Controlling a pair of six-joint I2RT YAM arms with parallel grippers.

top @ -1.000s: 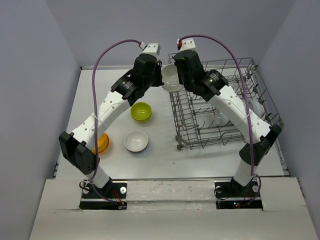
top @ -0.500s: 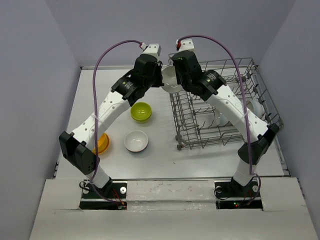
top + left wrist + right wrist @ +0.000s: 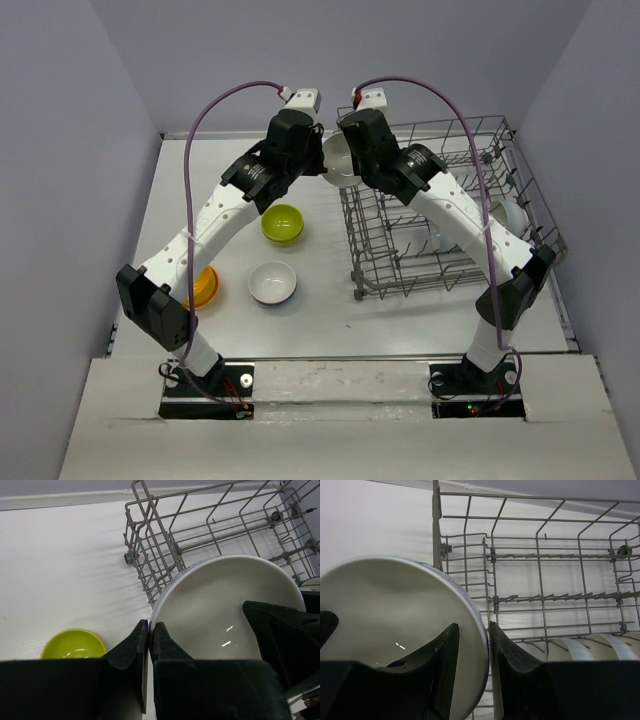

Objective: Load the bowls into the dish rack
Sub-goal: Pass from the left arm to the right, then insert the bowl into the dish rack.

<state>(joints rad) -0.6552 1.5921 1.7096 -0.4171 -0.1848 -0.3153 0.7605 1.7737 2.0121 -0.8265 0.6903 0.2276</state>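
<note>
Shows the left gripper [image 3: 150, 630] closed to a thin slit, pinching one side of the rim of the held white bowl [image 3: 225, 605]. Shows the right gripper [image 3: 474, 635] parted astride the opposite side of the rim, one finger inside and one outside, with no clamping evident. Places the bowl aloft and tilted, just beside the far left corner of the dish rack [image 3: 150, 535], not yet among the tines. Marks, within the rack, several racked bowls [image 3: 570, 650] standing on edge. Marks, on the table [image 3: 320, 300], the lime bowl [image 3: 282, 222], a second white bowl [image 3: 272, 281] and the orange bowl [image 3: 204, 285], the last partly hidden under the left arm.

Hazards, as judged:
- dropping the bowl onto the corner wires, if releasing on the left before closing on the right;
- pivoting of the smooth bowl about a single thin rim pinch;
- twisting or popping free, if pulling with both arms in differing directions;
- catching the bowl's lower edge on the rack's top wire, if carrying across too low;
- knocking the racked bowls, if setting down too near them.
</note>
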